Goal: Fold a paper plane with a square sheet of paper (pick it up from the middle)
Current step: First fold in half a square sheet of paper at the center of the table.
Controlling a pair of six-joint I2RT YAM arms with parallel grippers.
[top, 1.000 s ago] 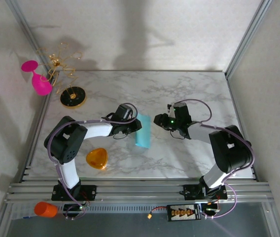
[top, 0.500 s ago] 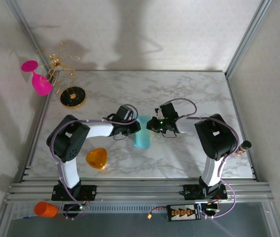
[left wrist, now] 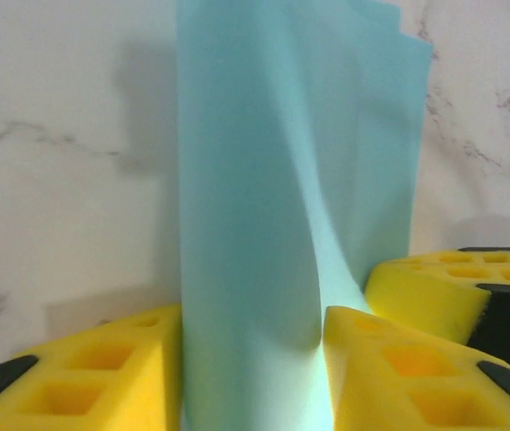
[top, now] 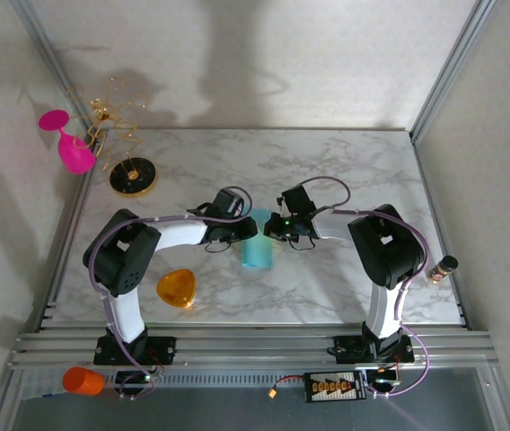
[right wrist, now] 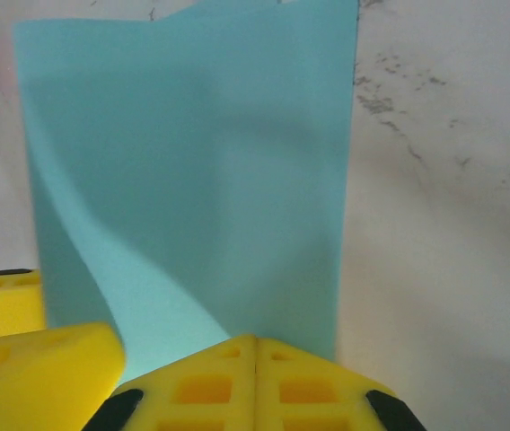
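As I stood by the table point(top: 345, 171), the orange piece point(top: 177, 287) lay well off to the left. The left gripper point(left wrist: 253, 346) had its jaws apart around the folded sheet point(left wrist: 264, 180), perhaps just brushing it. The sheet sat mid-table between both grippers, with the right gripper point(right wrist: 255, 350) shut, its tips right over the paper.

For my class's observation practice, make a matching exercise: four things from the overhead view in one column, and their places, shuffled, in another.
1. light teal paper sheet
2. orange rounded-triangle piece
3. pink glass
4. black round disc base

A. far-left corner of the marble table
B. past the table's left edge
C. middle of the table
D. near-left part of the table

Pairs: 1-C, 2-D, 3-B, 4-A
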